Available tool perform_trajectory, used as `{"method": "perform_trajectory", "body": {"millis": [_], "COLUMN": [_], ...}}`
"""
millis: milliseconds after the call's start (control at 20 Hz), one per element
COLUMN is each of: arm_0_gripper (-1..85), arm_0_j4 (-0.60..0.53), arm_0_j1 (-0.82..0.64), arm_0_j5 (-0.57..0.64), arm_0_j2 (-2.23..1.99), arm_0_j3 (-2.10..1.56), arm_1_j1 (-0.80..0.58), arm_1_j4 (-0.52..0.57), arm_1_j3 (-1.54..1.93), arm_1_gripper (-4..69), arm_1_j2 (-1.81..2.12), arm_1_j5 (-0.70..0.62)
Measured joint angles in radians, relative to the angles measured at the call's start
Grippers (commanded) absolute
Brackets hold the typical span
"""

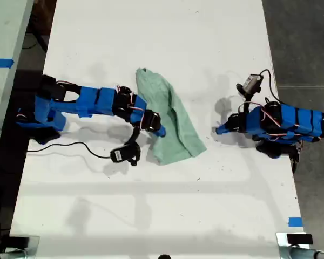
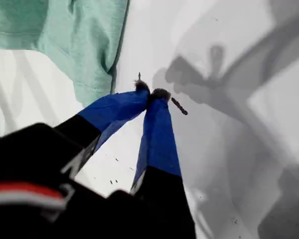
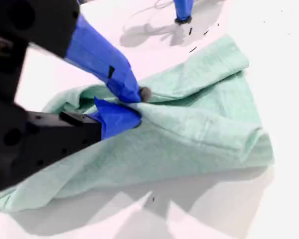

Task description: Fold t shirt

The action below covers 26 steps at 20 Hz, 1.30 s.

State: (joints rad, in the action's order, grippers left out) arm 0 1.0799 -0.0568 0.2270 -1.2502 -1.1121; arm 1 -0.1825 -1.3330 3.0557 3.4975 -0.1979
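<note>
The pale green t shirt [image 1: 175, 121] lies crumpled in a long strip on the white table [image 1: 162, 216], slanting across its middle. My second gripper [image 1: 160, 131] reaches in from the exterior view's left and rests on the shirt's edge. In the second wrist view this gripper [image 3: 135, 105] is shut on a raised fold of the t shirt [image 3: 199, 129]. My first gripper [image 1: 220, 130] comes from the exterior view's right and stops a short way off the cloth. Its blue fingers meet over bare table with nothing between them [image 2: 150, 92], and the t shirt [image 2: 84, 40] lies beyond them.
A small camera on a cable [image 1: 124, 154] hangs beside the second arm, and another [image 1: 251, 82] sits above the first arm. Blue tape [image 1: 295, 221] marks the table's edge at the exterior view's right, by grey floor [image 1: 308, 43]. A second table [image 1: 2, 81] stands at the left.
</note>
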Motion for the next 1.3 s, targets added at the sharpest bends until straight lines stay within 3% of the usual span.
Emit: {"method": "perform_trajectory", "body": {"millis": [150,300,400,650,750,950,1050,1150,1300], "arm_0_gripper": [14.9,10.8,-0.2,-0.2,-0.3,-0.2,-0.2,-0.2,-0.2], "arm_0_j4": [-0.138,-0.198,-0.160,0.077,0.009,-0.331,-0.281,-0.259,-0.178], "arm_0_j1": [0.006,0.017,0.021,0.021,0.003,-0.103,-0.097,-0.100,-0.106], "arm_0_j5": [0.061,0.097,0.117,0.112,0.066,-0.032,-0.067,-0.069,-0.097], "arm_0_j2": [0.106,0.166,0.152,-0.247,-0.548,-1.399,-1.901,-2.241,-2.318], "arm_0_j3": [0.002,0.011,0.011,-0.107,-0.367,-1.266,-1.735,-1.953,-2.074], "arm_1_j1": [0.000,0.000,0.000,0.000,0.000,0.000,0.000,0.000,0.000], "arm_1_j4": [0.000,0.000,0.000,0.000,0.000,0.000,0.000,0.000,0.000], "arm_1_j3": [0.000,0.000,0.000,0.000,0.000,0.000,0.000,0.000,0.000], "arm_1_gripper": [2.4,2.4,2.4,2.4,2.4,2.4,2.4,2.4,2.4], "arm_1_j2": [0.000,0.000,0.000,0.000,0.000,0.000,0.000,0.000,0.000], "arm_1_j5": [0.000,0.000,0.000,0.000,0.000,0.000,0.000,0.000,0.002]}}
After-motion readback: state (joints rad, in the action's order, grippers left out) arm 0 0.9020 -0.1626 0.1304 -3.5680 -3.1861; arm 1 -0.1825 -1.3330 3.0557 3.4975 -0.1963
